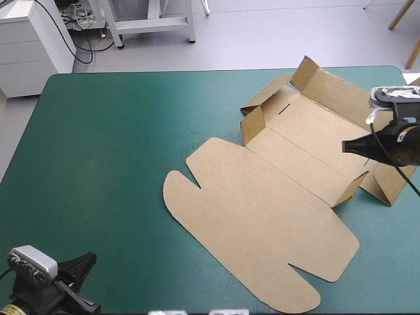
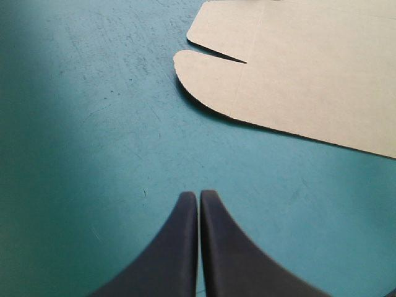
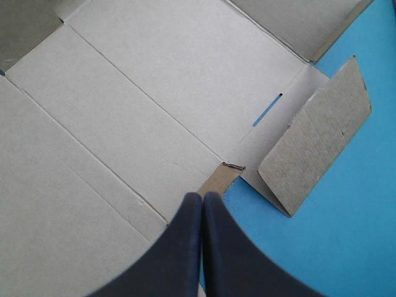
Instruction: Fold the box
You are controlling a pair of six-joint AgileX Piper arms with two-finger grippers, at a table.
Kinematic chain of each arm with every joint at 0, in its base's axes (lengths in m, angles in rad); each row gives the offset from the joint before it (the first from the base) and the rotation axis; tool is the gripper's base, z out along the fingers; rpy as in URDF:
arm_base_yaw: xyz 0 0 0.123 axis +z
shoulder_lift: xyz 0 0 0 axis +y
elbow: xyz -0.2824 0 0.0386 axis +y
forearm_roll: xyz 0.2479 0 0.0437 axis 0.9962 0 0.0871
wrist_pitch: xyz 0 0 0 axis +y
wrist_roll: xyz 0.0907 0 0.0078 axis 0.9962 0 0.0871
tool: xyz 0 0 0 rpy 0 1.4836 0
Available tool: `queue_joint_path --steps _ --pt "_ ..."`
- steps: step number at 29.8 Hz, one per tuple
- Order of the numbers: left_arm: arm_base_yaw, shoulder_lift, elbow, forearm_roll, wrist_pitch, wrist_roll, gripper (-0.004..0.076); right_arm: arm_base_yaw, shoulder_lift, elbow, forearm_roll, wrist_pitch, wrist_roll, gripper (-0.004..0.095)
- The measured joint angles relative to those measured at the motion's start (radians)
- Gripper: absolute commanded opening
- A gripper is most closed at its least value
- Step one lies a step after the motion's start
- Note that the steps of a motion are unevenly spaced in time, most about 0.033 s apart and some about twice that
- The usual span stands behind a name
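Observation:
The brown box (image 1: 262, 203) lies opened out on the right half of the table. Its lid panel with rounded flaps is flat toward the front, and its far side flaps (image 1: 308, 75) are partly raised. My right gripper (image 1: 346, 146) is shut and holds nothing, hovering over the box's right edge by a short raised flap (image 1: 351, 190). In the right wrist view the shut gripper (image 3: 202, 197) points at the box floor (image 3: 124, 105), with a tilted side flap (image 3: 315, 142) beside it. My left gripper (image 1: 88, 261) is shut at the front left corner; a rounded flap (image 2: 210, 68) lies ahead of that gripper (image 2: 199, 195).
The teal-green cover (image 1: 98, 151) stretches wide to the left of the box. A white cabinet (image 1: 29, 46) stands on the floor beyond the table's far left corner. The table's right edge runs close behind my right gripper.

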Motion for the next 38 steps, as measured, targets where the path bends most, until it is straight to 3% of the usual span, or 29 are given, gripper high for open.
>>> queue_joint_path --steps 7,12,16,20,22,32,38 --pt "0.0 0.0 0.0 0.0 0.0 0.0 -0.0008 -0.109 -0.091 0.128 0.05 0.009 -0.001 -0.0021" --pt "0.0 0.0 0.0 0.0 0.0 0.0 -0.0008 -0.122 -0.097 0.145 0.099 0.009 -0.001 0.0019" --pt "0.0 0.0 0.0 0.0 0.0 0.0 -0.0008 -0.123 -0.097 0.145 0.117 0.009 -0.001 0.022" --pt "0.0 0.0 0.0 0.0 0.0 0.0 -0.0008 -0.123 -0.097 0.145 0.149 0.009 -0.001 0.0542" --pt "0.0 0.0 0.0 0.0 0.0 0.0 -0.0008 -0.123 -0.097 0.145 0.157 0.009 -0.001 0.0609" --pt "0.0 0.0 0.0 0.0 0.0 0.0 -0.0008 -0.123 -0.097 0.145 0.156 0.008 0.024 0.0603" --pt "0.0 0.0 0.0 0.0 0.0 0.0 -0.0008 -0.123 -0.097 0.145 0.117 0.006 0.189 0.0604"
